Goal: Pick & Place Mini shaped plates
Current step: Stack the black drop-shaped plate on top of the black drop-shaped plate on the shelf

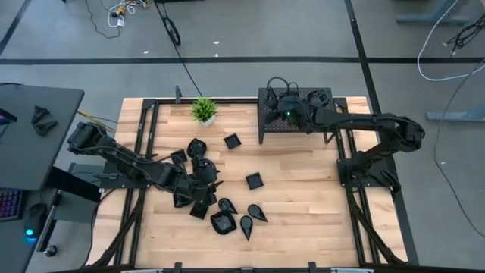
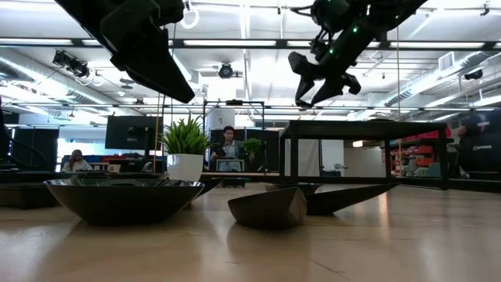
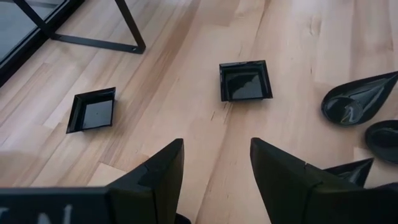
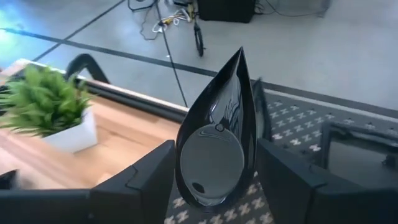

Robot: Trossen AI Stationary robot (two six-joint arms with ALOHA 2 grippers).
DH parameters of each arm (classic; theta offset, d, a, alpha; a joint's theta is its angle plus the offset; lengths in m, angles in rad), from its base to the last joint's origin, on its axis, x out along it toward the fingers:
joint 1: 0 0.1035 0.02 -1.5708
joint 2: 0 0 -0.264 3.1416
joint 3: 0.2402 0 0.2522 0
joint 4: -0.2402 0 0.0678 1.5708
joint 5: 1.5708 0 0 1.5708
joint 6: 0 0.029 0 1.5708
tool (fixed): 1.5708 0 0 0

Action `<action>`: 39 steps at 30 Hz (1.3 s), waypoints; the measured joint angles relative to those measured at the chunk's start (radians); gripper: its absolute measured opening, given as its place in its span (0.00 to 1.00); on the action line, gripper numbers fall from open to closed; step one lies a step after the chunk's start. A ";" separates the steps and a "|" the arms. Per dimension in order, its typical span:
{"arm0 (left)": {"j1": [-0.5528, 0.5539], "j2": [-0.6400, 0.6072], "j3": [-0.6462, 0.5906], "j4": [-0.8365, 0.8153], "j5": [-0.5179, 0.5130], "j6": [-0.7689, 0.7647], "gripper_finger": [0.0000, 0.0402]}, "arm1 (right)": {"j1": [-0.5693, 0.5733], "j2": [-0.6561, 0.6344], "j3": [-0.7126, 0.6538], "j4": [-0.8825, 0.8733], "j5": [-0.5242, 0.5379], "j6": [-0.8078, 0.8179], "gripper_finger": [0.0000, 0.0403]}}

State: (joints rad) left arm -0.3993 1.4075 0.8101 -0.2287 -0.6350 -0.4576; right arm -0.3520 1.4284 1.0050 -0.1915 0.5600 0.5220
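R pincer [image 4: 214, 180] clamped on a teardrop plate [image 4: 216, 143] over the far rack [image 1: 292, 114], prob. to set it there; L pincer [image 3: 217, 168] apart, empty, above loose plates [image 1: 227, 216] on tabletop [image 1: 303, 197], near-left.

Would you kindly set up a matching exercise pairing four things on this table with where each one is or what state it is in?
Things:
1. right hand
2. left hand
3. potted plant
4. perforated rack

Places or states:
A. at the table's far edge, left of the rack
B. open and empty, over bare wood near two square plates
C. shut on a teardrop plate, held above the rack
D. standing at the table's far right corner

Pairs: 1-C, 2-B, 3-A, 4-D
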 joint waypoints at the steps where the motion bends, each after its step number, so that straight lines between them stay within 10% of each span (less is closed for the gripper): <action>1: 0.003 0.000 0.000 0.000 0.000 0.000 0.48 | -0.012 0.006 0.000 0.007 -0.008 -0.007 0.54; 39: 0.005 0.000 0.000 0.000 0.001 -0.003 0.48 | -0.104 0.114 0.000 0.066 -0.053 0.003 0.64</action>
State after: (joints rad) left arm -0.3939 1.4075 0.8101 -0.2283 -0.6338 -0.4606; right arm -0.4561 1.5421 1.0054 -0.1252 0.5072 0.5255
